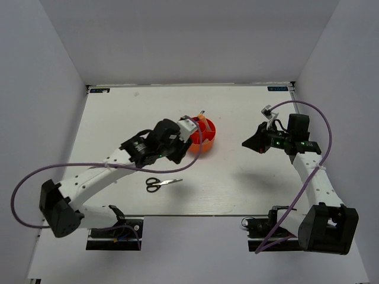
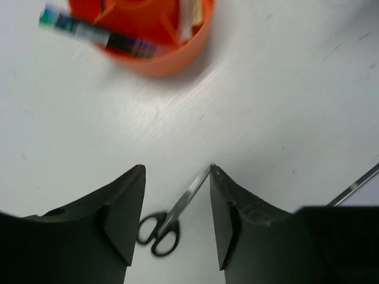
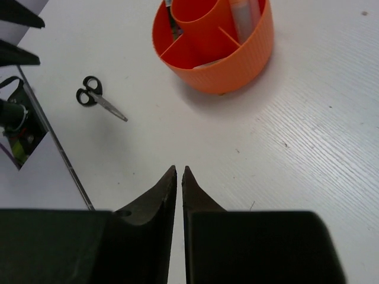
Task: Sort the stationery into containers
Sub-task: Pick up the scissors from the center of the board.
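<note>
Orange-red organizer cup (image 1: 207, 142): centre of the top view, on the white table (image 1: 118, 118); round, smooth wall, central tube with dividers running out to the rim.
Contents, whitish marker (image 3: 246, 12): upright in the cup's upper-right compartment in the right wrist view; a dark item in the left compartment is too cropped to name.
Contents, labelled pen-like item (image 2: 95, 32): upper left of the left wrist view, leaning across the cup's rim with one end past the wall; blurred.
Black-handled scissors (image 1: 163, 184): flat on the table, blades closed, lower centre of the top view, below and left of the cup, well apart from it.
Claw, left gripper (image 2: 177, 168): fingers wide apart; the scissors show through the gap, on the table beneath.
Claw, right gripper (image 3: 179, 170): fingers drawn together to a hairline slit; right of centre in the top view, pointing left at the cup, well apart from it.
Obstruction, left arm (image 1: 95, 177): its wrist covers the cup's left rim in the top view; the forearm crosses between scissors and cup.
Surroundings, purple cables (image 1: 13, 201): one loop at lower left, one arc at right.
Surroundings, walls (image 1: 35, 89): pale grey, on three sides.
</note>
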Available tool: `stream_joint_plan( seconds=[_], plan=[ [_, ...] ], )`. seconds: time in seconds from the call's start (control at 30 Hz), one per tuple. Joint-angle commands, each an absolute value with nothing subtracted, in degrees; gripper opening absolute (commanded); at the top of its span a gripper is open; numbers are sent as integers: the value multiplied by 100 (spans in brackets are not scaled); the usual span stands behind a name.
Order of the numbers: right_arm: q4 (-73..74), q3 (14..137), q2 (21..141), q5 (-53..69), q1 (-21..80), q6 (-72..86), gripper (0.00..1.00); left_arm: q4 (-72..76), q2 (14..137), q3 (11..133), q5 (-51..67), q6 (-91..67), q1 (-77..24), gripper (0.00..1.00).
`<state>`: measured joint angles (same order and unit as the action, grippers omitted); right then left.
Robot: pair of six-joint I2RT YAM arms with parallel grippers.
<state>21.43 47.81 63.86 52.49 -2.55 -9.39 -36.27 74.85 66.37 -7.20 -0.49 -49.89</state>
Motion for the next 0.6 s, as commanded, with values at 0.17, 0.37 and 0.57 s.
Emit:
stream_joint_plan(
  seconds=[0.17,0.37,0.57],
  plan=[
    [2355,4992,6723,5300,316,-1266,16,-4703,7189,5414,-140,465,-3851,23],
    [2417,4983,6768,5168,413,-1388,18,-4886,7900,5818,-368,694,-3718,22],
    [2496,5018,6803,5203,422,-1503,20,-5158,8428,5792,-897,510,-3463,31]
  ],
)
